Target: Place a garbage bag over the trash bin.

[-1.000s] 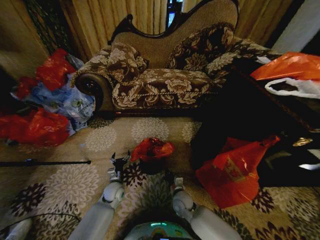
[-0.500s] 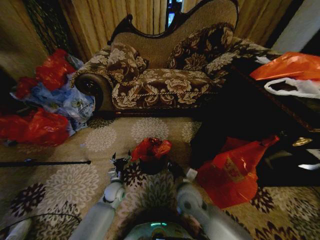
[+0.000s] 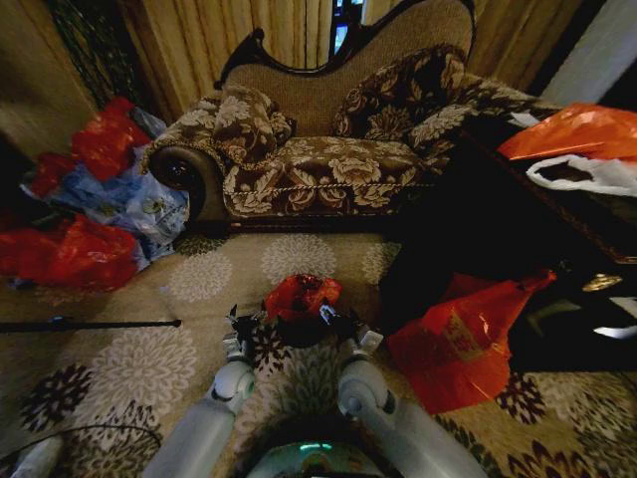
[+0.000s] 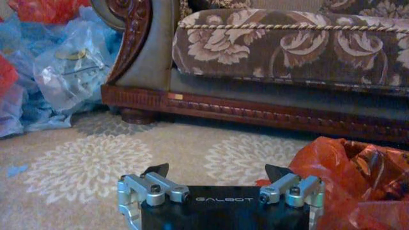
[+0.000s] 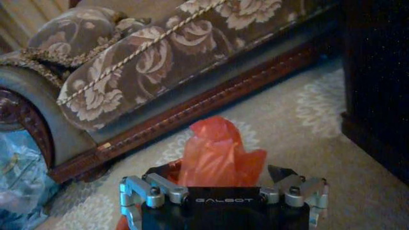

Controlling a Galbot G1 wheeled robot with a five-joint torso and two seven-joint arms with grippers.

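pincers (image 3: 244, 321) (image 3: 338, 321) flanking garbage bag (image 3: 302, 295), sofa (image 3: 309, 159) beyond

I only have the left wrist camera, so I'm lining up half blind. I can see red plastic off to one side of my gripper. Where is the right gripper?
Observer: On the head view the right gripper is at the right side of the trash bin, opposite the left gripper.
Operator: Are its jaws open?
Observer: Yes, open. On its wrist view the garbage bag rises just ahead of the gap between the fingers.
Operator: How does the bag sit on the bin?
Observer: Bunched up on top, with dark bin wall showing below it.
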